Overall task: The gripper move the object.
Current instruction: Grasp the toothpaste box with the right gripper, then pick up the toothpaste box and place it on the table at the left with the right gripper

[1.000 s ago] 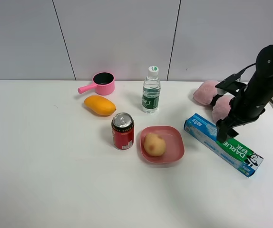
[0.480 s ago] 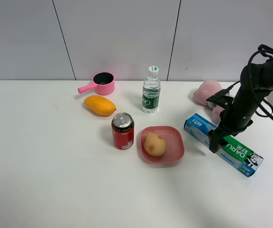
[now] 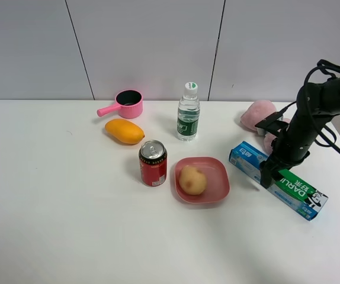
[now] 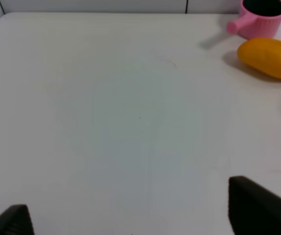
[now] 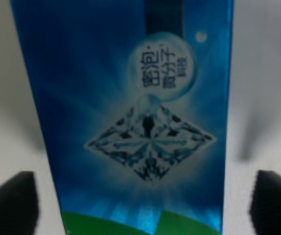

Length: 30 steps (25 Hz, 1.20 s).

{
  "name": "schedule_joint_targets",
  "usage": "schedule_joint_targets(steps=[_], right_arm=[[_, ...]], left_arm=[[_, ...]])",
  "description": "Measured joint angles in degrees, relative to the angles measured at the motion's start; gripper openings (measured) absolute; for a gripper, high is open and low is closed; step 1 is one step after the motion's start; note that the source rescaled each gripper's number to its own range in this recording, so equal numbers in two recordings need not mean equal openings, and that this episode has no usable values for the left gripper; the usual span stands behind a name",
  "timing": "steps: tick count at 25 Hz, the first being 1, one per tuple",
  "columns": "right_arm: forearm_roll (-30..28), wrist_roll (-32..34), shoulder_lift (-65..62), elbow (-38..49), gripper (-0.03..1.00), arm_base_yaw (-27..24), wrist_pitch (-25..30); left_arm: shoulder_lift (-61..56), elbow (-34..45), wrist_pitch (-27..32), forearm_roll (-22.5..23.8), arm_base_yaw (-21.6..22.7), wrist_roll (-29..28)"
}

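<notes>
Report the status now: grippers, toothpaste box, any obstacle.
Right gripper open, astride toothpaste box, not gripping. Left gripper open above table. Pink plate close beside box.

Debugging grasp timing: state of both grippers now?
Left gripper: open, holding nothing.
Right gripper: open, straddling the toothpaste box, not clamped.

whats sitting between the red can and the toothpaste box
A pink plate holding a potato lies between the red can and the toothpaste box, as the exterior high view shows.

Pink plush (image 3: 257, 112) close behind box (image 3: 295, 190)
</notes>
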Motion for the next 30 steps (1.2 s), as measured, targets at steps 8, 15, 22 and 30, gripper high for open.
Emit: schedule_joint_targets(steps=[8, 15, 22, 30], right_arm=[[0.8, 1.5, -0.1, 0.0, 0.00, 0.1, 0.8], [3.2, 2.9, -10.4, -5.6, 0.00, 0.4, 12.0], [3.5, 14.1, -23.6, -21.4, 0.00, 12.2, 21.5], [3.8, 36.3, -13.6, -43.0, 0.00, 32.8, 20.3]], left_arm=[[0.0, 0.0, 0.0, 0.0, 0.0, 0.0], [0.0, 0.0, 0.0, 0.0, 0.0, 0.0], [0.0, 0.0, 0.0, 0.0, 0.0, 0.0], [0.0, 0.0, 0.0, 0.0, 0.0, 0.0]])
